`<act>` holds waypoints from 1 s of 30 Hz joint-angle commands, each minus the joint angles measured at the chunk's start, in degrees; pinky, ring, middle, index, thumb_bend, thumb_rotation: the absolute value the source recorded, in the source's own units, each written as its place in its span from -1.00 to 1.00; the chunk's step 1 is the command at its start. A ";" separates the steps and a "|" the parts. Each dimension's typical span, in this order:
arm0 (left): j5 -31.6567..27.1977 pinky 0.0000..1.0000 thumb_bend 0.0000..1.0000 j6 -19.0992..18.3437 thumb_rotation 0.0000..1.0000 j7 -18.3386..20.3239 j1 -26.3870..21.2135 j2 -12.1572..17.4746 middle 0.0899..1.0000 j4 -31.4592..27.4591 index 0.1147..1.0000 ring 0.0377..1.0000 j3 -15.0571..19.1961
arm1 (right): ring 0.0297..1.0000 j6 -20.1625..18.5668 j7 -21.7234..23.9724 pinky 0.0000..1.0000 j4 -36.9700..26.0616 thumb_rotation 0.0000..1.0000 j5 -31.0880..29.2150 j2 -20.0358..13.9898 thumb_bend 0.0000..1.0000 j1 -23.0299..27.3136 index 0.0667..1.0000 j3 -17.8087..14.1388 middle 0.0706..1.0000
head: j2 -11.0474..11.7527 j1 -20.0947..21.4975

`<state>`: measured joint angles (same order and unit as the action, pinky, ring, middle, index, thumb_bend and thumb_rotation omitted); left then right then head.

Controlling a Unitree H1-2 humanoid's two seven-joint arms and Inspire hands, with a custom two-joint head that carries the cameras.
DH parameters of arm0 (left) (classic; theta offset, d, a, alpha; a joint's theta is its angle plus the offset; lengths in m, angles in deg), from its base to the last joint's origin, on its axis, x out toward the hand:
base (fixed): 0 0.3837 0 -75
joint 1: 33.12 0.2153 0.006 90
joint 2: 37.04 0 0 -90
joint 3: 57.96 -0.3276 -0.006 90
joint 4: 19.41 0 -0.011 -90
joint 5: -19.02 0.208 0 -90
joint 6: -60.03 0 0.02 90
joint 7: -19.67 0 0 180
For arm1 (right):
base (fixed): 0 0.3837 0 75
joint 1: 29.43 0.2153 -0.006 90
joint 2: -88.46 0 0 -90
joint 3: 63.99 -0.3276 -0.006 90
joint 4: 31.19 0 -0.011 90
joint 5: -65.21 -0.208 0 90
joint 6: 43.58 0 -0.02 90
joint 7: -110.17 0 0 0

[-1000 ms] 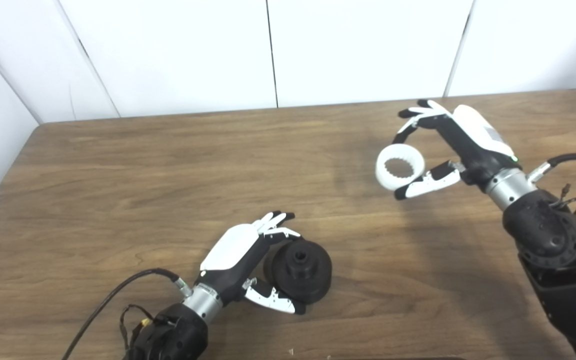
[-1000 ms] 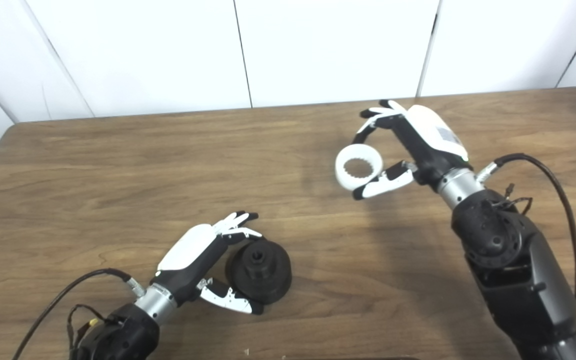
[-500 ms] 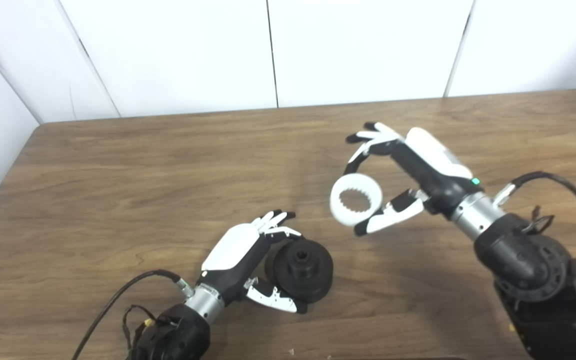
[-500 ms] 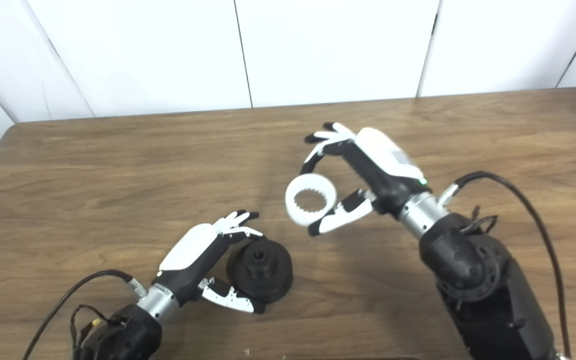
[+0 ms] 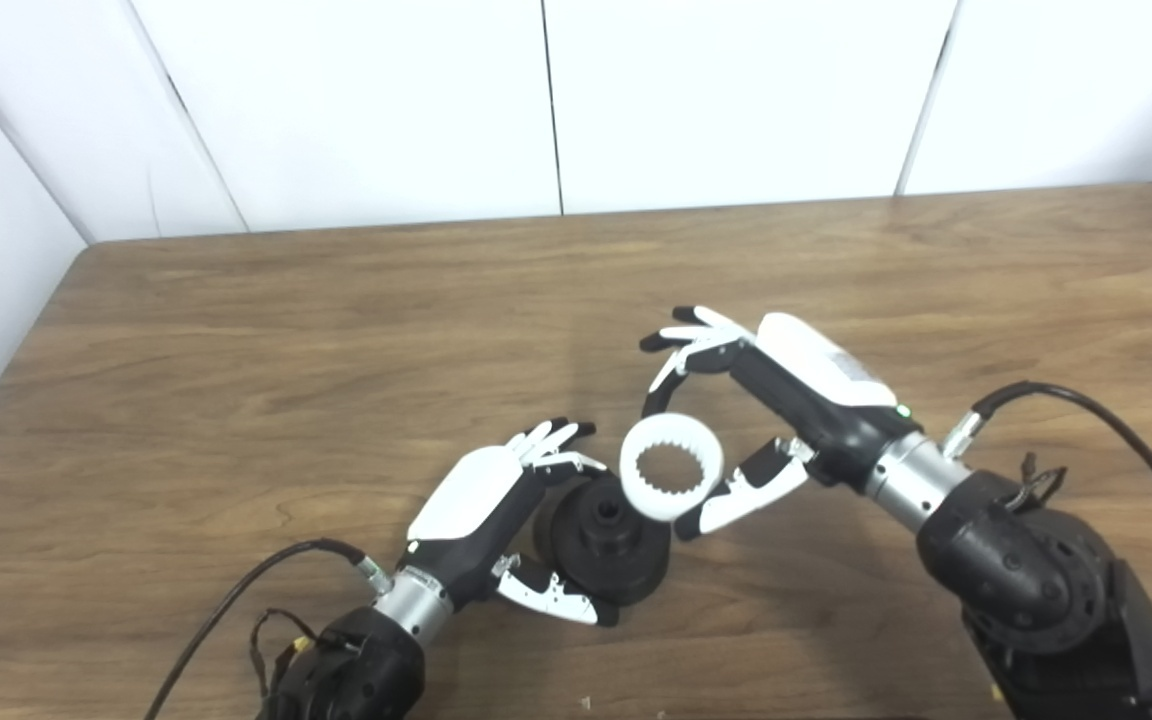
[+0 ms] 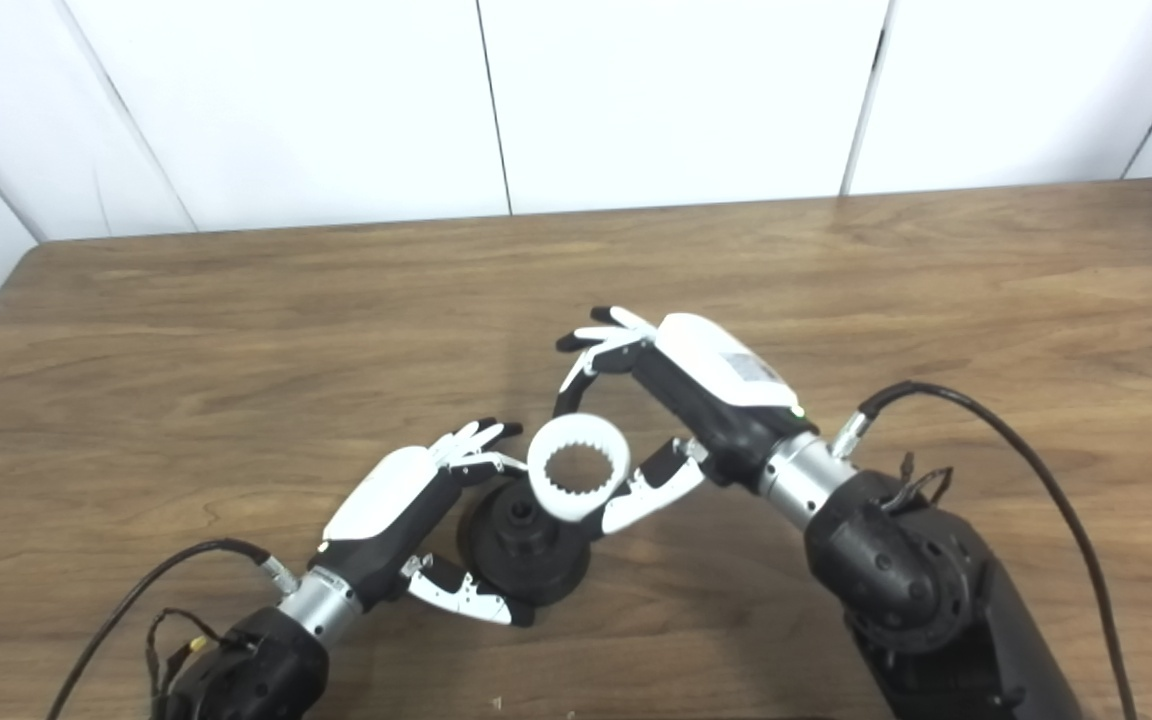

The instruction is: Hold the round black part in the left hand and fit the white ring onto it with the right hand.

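The round black part (image 5: 604, 541) stands on the wooden table (image 5: 336, 330) near the front, its central hub with a hole facing up. My left hand (image 5: 484, 510) is open around it, fingers over its far side and thumb under its near side. My right hand (image 5: 746, 400) is shut on the white ring (image 5: 671, 482), toothed on its inside, pinched between fingers and thumb. The ring hangs in the air just above and to the right of the black part, overlapping its upper right edge in both views (image 6: 577, 481).
White wall panels (image 5: 536, 100) stand behind the table's far edge. A black cable (image 5: 1116, 420) loops from my right forearm, and another cable (image 5: 236, 600) trails from my left wrist near the front edge.
My right hand has carried the white ring from the far right of the table down and left to just over the black part. My left hand and the black part have stayed put.
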<state>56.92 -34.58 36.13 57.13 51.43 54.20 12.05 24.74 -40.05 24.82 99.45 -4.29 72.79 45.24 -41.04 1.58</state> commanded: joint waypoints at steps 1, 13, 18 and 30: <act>1.32 1.00 0.80 0.10 -0.62 -0.45 -1.06 -0.12 0.92 0.58 0.29 1.00 -0.41 | 0.93 1.27 -0.40 0.82 -1.36 -0.69 0.07 0.63 0.05 1.45 -0.10 -0.11 0.69 | -0.05 0.06; 1.30 1.00 0.80 -0.12 -0.63 -0.50 -0.80 -0.60 0.92 0.50 0.29 1.00 -0.47 | 0.96 1.32 -0.61 0.86 -0.30 -0.69 0.60 1.83 0.05 0.40 -0.09 1.45 0.70 | -0.40 -0.21; 1.73 0.99 0.81 -0.10 -0.62 -0.61 -0.87 -0.62 0.92 0.51 0.29 1.00 -0.52 | 0.97 1.31 -0.53 0.86 0.35 -0.69 1.02 2.32 0.05 0.34 -0.09 2.21 0.71 | -0.50 -0.36; 2.13 1.00 0.80 -1.38 -0.61 0.03 -0.95 -1.02 0.92 -0.73 0.30 1.00 -0.66 | 0.96 1.64 -0.30 0.84 1.20 -0.68 1.82 2.90 0.05 1.33 -0.09 2.99 0.71 | -1.39 -1.01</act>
<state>57.43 -35.85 36.24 57.10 50.55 54.12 11.87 24.80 -39.93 26.91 100.93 -1.90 71.94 48.42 -42.36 0.53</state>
